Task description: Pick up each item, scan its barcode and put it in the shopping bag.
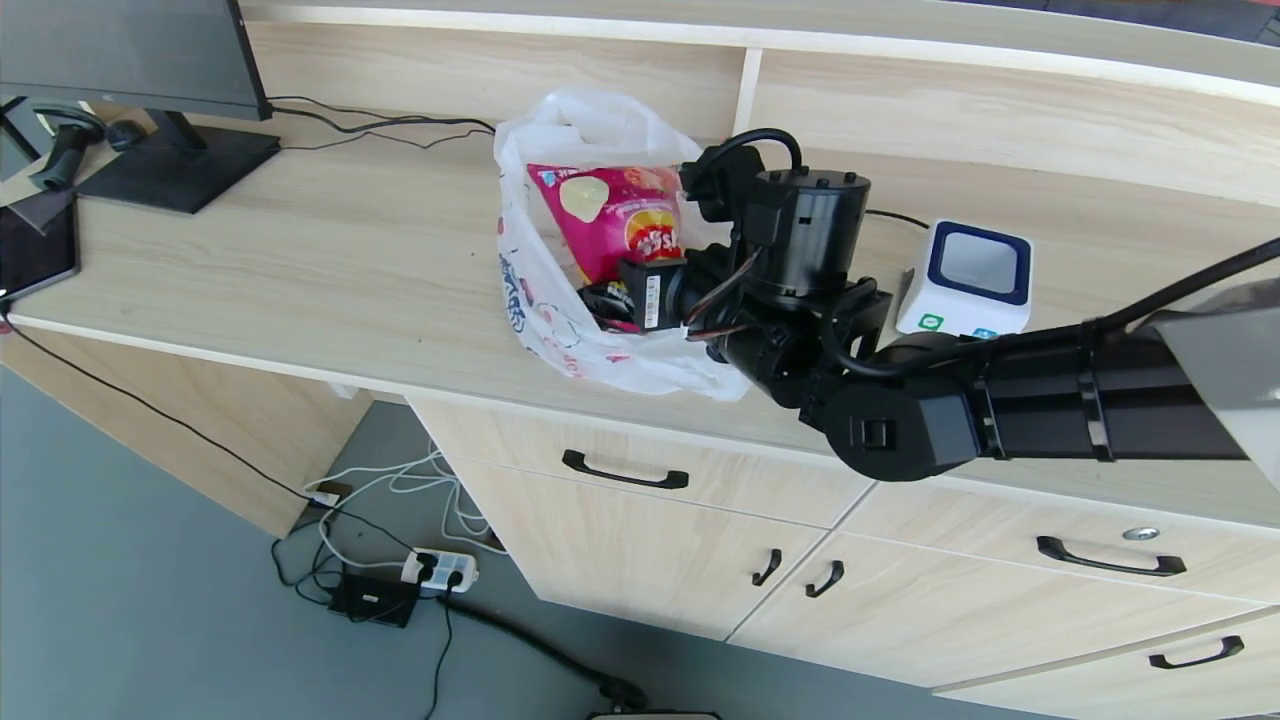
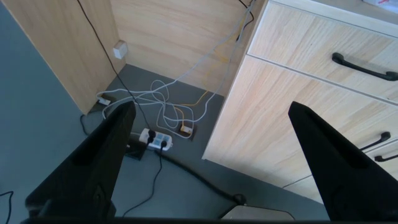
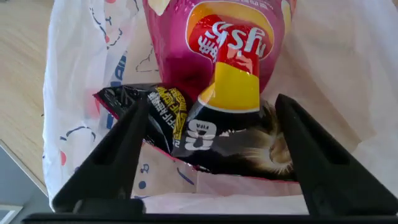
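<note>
While its fingers stand wide apart and grip nothing, the right hand [image 3: 212,106] sits at the mouth of the shopping bag [image 1: 545,320], at the centre of the head view. Its arm enters from the right edge of that frame.

Bag contents:
- A black snack packet [image 3: 230,140] lies flat just beyond the fingers, in line with the gap between them. Contact with either finger cannot be determined.
- A pink crisp packet [image 1: 610,215] stands upright behind the black packet, against the rear wall of the bag.

The white plastic bag rests on the wooden bench [image 1: 300,250] near its front edge. A white and blue scanner box [image 1: 965,280] stands on the bench to the right of the bag, partly behind the arm.

The left hand [image 2: 212,109] is also spread apart and holds nothing. It hangs over the grey floor [image 2: 37,124], beside the drawers [image 2: 298,93].

A monitor [image 1: 120,50] occupies the upper left of the head view. A white power strip [image 1: 440,570] lies on the floor, lower centre-left.
</note>
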`<state>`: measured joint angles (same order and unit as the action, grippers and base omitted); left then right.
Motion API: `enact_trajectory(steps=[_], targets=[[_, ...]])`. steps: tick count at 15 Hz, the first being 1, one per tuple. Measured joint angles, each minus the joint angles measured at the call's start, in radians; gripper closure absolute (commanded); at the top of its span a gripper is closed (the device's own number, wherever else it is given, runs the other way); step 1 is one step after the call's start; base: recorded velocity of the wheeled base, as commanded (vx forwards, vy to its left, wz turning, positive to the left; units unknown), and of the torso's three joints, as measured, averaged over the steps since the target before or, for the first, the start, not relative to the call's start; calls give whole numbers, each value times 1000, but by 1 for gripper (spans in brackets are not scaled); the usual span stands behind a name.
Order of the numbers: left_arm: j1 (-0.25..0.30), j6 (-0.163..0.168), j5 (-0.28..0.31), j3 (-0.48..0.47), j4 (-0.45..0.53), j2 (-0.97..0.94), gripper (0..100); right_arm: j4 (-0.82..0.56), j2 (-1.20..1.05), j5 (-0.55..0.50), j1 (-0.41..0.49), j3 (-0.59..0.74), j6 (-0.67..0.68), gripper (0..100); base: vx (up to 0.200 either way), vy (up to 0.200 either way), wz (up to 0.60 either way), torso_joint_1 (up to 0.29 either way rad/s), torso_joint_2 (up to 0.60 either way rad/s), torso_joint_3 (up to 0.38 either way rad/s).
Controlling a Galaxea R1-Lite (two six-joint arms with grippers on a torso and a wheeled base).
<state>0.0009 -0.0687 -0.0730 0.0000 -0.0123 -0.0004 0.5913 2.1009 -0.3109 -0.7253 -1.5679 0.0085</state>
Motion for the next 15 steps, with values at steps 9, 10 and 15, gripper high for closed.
enact_trajectory(steps=[9, 10, 15], targets=[[0, 1, 0, 0, 2, 0, 0, 80, -181, -59, -30, 155, -14, 0, 0, 0, 0, 0, 0, 0], [0, 1, 0, 0, 2, 0, 0, 81, -241, -61, -33, 227, -25, 0, 0, 0, 0, 0, 0, 0], [0, 5, 0, 0, 4, 0, 0, 86, -599, -66, -50, 698, -67, 0, 0, 0, 0, 0, 0, 0]])
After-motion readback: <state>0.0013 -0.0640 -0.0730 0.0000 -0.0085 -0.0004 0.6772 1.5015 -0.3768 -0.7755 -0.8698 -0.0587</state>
